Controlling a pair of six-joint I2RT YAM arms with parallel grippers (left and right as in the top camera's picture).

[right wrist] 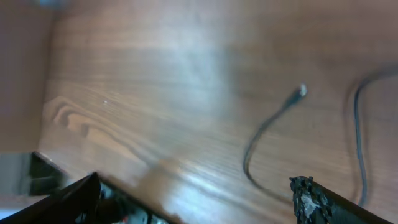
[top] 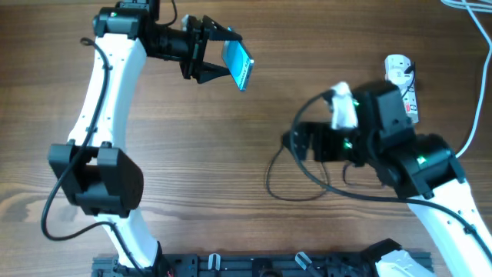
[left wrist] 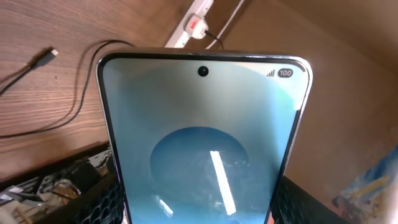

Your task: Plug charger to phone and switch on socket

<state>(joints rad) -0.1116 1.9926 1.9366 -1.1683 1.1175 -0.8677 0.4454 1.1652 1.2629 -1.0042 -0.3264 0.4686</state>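
My left gripper (top: 217,55) is shut on the phone (top: 238,64) and holds it above the table at the back, cyan screen tilted up. The phone fills the left wrist view (left wrist: 205,137), with the jaws on both of its sides. The charger's thin black cable (top: 286,191) loops on the table under my right arm. Its connector tip lies loose on the wood (right wrist: 301,91) and also shows in the left wrist view (left wrist: 52,53). My right gripper (top: 296,142) is open and empty above the table, near the cable (right wrist: 193,202). The white socket (top: 401,77) lies at the back right, partly hidden by my right arm, and the white plug sits in it (left wrist: 196,26).
A thick white cable (top: 478,92) runs along the right edge of the table. A black rail (top: 254,265) lies along the front edge. The wooden table (top: 231,161) spreads between the two arms.
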